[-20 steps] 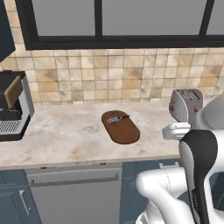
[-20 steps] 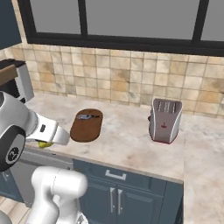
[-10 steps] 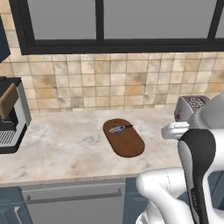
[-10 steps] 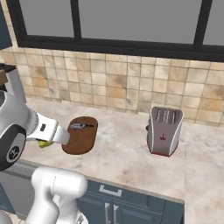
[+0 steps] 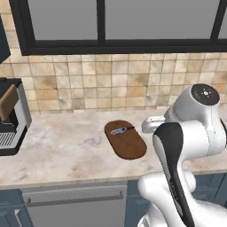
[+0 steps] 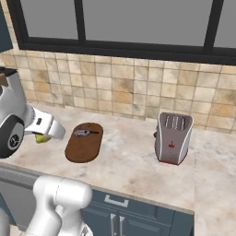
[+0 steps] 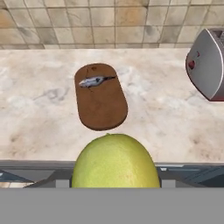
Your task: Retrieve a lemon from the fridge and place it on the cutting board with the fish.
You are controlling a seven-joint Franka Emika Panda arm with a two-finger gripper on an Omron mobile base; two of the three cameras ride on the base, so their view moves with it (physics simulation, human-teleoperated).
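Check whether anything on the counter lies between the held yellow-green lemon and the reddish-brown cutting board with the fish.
Nothing visible does. The yellow-green oval lemon faces bare marble up to the reddish-brown wooden cutting board; the silvery fish lies at its far end, the grey toaster off aside.

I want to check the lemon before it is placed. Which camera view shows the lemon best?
The hand view: the lemon sits large and close at the bottom. In the right base view, just a small yellow part peeks out below the white arm.
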